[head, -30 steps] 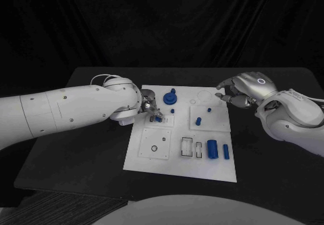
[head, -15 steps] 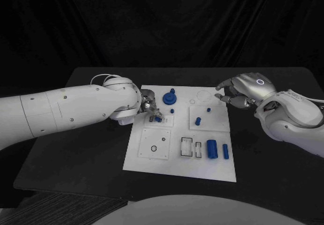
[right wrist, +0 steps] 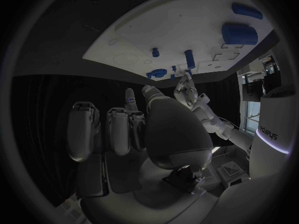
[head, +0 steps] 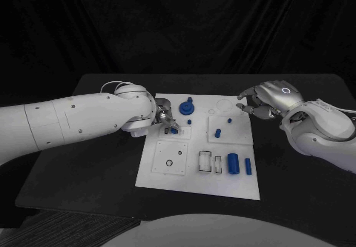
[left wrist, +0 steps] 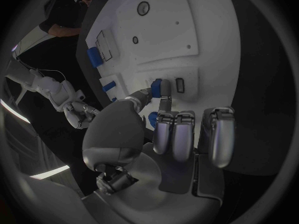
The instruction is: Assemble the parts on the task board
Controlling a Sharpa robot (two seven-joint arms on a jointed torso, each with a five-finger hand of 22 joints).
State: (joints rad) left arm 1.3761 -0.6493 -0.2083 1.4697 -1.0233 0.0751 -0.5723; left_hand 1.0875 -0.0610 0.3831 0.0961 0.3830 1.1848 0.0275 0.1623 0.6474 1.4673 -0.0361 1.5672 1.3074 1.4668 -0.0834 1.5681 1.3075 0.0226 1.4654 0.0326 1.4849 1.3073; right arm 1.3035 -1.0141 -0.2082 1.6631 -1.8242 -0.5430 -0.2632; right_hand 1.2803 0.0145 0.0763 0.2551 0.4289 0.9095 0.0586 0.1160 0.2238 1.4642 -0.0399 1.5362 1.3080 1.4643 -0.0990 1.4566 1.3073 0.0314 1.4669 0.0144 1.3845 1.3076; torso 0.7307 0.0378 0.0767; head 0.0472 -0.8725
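Left hand [head: 164, 120] is over the far-left part of the task board [head: 196, 182], thumb and a finger pinching a small blue part [left wrist: 160, 88] at the little square plate there; the part sits right beside a small slot in that plate. Other fingers [left wrist: 181, 134] of that hand are curled in side by side, off the board. Right hand [head: 265, 100] hovers at the board's far-right corner, fingers curled, holding nothing, not touching the board. Elsewhere on the board: a round blue disc part [head: 188, 108] at the far edge, a short blue peg [head: 218, 133] standing mid-right, a large blue cylinder [head: 233, 163] and a thinner blue pin [head: 248, 166] lying side by side near the right edge.
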